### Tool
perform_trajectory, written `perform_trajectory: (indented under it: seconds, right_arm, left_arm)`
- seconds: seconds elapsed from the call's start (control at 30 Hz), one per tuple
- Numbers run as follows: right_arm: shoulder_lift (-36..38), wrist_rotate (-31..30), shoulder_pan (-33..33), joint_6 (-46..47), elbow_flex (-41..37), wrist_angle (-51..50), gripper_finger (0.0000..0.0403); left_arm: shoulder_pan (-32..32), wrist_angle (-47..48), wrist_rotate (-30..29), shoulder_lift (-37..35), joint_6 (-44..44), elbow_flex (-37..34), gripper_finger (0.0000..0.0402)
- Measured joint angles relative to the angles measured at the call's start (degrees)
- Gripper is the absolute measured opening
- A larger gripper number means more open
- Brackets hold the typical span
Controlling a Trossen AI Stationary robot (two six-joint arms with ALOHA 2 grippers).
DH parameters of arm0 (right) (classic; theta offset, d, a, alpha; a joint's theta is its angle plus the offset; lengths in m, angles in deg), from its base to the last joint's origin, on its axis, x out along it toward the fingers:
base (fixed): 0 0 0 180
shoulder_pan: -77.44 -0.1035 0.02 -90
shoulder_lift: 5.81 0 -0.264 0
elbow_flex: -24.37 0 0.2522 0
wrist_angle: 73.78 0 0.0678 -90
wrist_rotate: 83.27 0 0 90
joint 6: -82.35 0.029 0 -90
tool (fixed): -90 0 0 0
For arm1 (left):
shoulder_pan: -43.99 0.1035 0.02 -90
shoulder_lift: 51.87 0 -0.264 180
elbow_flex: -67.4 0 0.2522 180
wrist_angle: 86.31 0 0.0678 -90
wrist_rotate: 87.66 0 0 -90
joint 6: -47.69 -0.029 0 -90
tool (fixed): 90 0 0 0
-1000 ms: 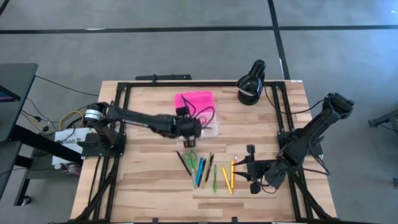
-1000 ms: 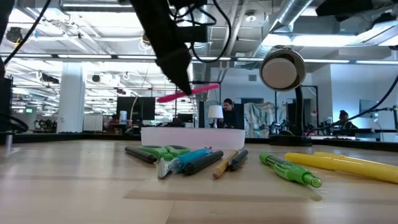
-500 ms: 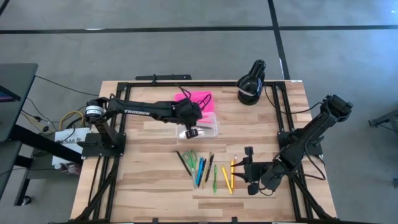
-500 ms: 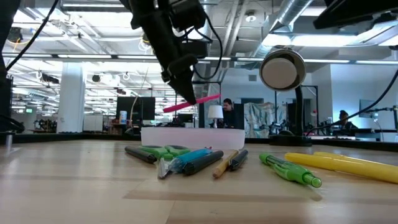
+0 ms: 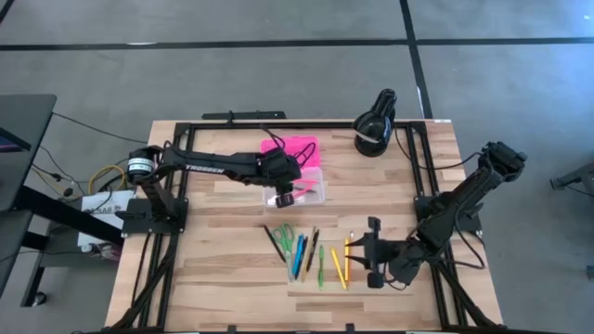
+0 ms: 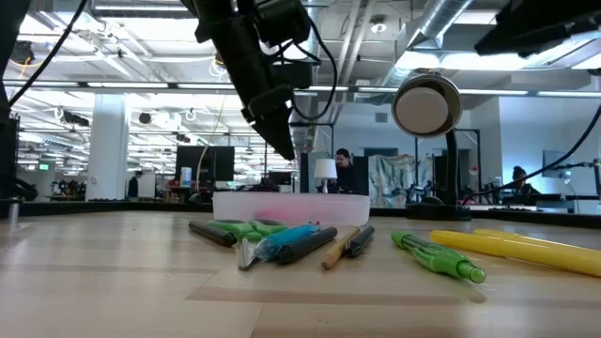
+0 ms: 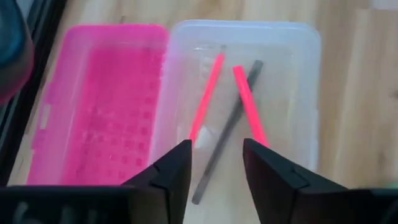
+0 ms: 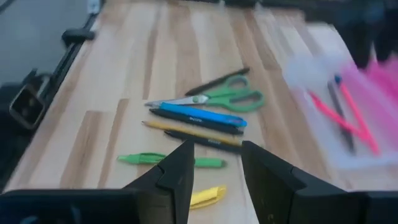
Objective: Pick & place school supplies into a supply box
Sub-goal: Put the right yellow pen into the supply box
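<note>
Supplies (image 5: 306, 252) left to pick: spread in a loose row on the surface (image 5: 223, 278), between the supply box (image 7: 308, 93) and the front edge. Lie side by side, long axes running mostly from the box side toward the front edge, only slightly fanned. Green scissors (image 5: 286, 234) at the left end of the row, yellow pens (image 5: 338, 267) at the right end. Already in the clear base of the box: two red pens (image 7: 205, 99) and one dark pencil (image 7: 227, 130), crossing each other; pink lid (image 5: 295, 148) folded open on the far side.

Left gripper (image 7: 216, 146): hangs right above the box, fingers spread, nothing between them. Has the row on its front-edge side, with the scissors end closest.

Right gripper (image 8: 214, 149): raised, just beside the yellow end of the row, fingers spread and empty, pointing across the row toward the box. Looks the nearer one for the yellow pens; probably needs a grip across the thin shaft, not along it.
</note>
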Motion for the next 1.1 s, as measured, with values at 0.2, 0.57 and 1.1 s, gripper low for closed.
perform_trajectory:
  seconds: [0.2, 0.57, 1.1]
  right_arm:
    - [0.0, 0.0, 1.28, 21.18, 0.0, -9.33, 0.0127]
    - [-3.22, 1.5, 2.16, 41.74, 0.05, -15.46, 0.0127]
    - [-16.48, 9.4, 7.06, 47.59, 0.04, -9.46, 0.0127]
  left_arm:
    - [-7.36, 2.39, -1.48, -0.28, -3.74, 0.0, 0.0144]
    - [-23.01, 8.87, -12.37, -0.28, 1.73, 0.0, 0.0139]
    - [-38.48, 8.85, -26.43, -0.32, 11.0, 0.0, 0.0139]
